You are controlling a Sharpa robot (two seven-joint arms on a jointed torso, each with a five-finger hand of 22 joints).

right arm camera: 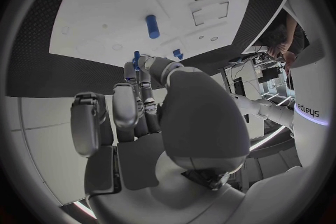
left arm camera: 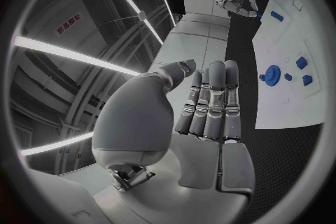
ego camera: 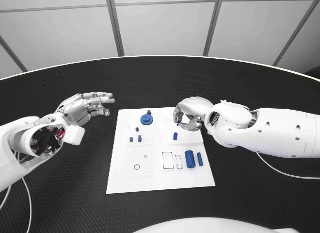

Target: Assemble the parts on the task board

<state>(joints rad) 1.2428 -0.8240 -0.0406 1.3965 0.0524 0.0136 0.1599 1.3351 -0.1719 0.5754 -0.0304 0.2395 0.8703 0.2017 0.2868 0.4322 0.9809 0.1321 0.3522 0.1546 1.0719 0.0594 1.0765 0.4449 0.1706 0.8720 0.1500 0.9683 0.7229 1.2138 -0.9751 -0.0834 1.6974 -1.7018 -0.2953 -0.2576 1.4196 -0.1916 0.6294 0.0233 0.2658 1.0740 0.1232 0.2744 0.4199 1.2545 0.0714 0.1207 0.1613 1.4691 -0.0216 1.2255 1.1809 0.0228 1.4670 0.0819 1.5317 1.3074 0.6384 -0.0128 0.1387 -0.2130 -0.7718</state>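
While blue parts (ego camera: 190,158) dot the task board (ego camera: 160,177), right hand (ego camera: 188,114) pinches a peg (ego camera: 177,125) — left hand (ego camera: 85,107) spread, empty.

Task board (ego camera: 160,182) near half mostly bare with two lying blue cylinders (ego camera: 193,158) toward 4 o'clock, round blue part (ego camera: 147,118) and short pegs (ego camera: 135,139) standing at 11 o'clock, right hand (ego camera: 188,114) over 1 o'clock corner, left hand (ego camera: 85,108) off the board at 10 o'clock above black table (ego camera: 69,194)

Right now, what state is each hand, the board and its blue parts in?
Left hand: open, holds nothing, off the board's left edge.
Right hand: over the board, pinches a small blue part.
Board: flat on the table.
Gear: stands on the board.
Large cylinder: lies flat on the board.
Peg: on the board, free.
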